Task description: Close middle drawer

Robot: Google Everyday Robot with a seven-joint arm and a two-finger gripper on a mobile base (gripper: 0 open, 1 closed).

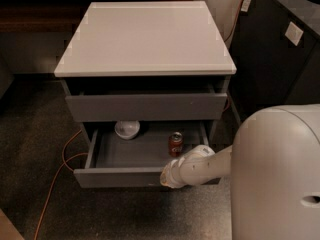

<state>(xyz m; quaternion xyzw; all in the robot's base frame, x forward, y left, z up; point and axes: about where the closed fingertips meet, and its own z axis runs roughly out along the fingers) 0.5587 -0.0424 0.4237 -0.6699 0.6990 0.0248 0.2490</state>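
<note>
Camera view is showing one white-topped grey cabinet (145, 39). Its wide dark-grey middle drawer (120, 177) is standing well open, so the closing push is mostly remaining. One white end effector (170, 174) is sitting against the drawer front, right of centre; clenched or released, I cannot tell. One white bowl (127, 129) and one red can (175, 144) are lying inside.

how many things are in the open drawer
2: a small white bowl at the back left and a red soda can at right. More may hide under the upper front. The white gripper is at the front of the dark-grey middle drawer.
</note>
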